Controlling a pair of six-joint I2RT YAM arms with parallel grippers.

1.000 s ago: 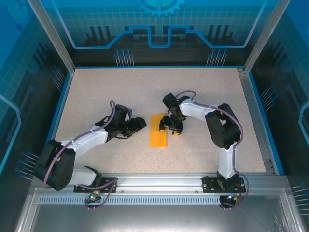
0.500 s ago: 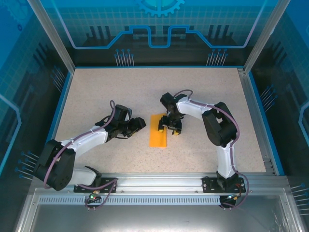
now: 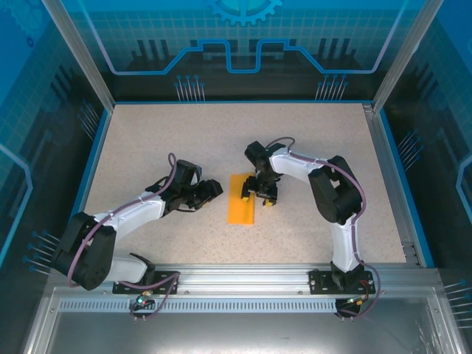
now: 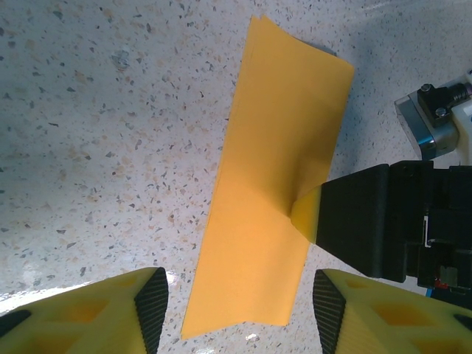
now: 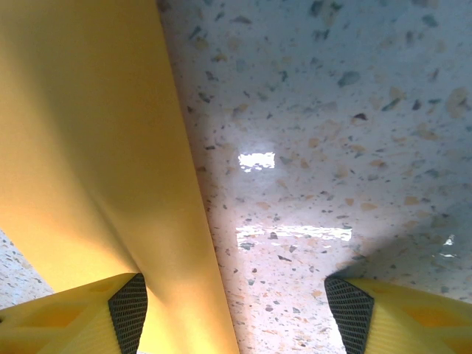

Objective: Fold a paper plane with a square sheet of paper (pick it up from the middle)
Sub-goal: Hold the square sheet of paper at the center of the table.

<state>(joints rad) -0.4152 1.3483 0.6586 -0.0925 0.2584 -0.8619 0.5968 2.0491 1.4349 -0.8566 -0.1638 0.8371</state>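
A plain orange sheet of paper (image 3: 242, 199), folded into a narrow rectangle, lies flat on the speckled tabletop (image 3: 184, 140) between two robot arms. The left gripper (image 3: 214, 189) sits just left of it, jaws apart, holding nothing. The right gripper (image 3: 262, 195), jaws also spread, presses one yellow fingertip (image 4: 304, 214) onto the paper's right edge, denting it.

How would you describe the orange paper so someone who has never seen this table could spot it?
Find the speckled table, then its middle, between the left end effector and the right end effector. The orange paper lies flat there, a narrow rectangle with the right one's fingertip on a long edge. Nothing else is flat and orange.
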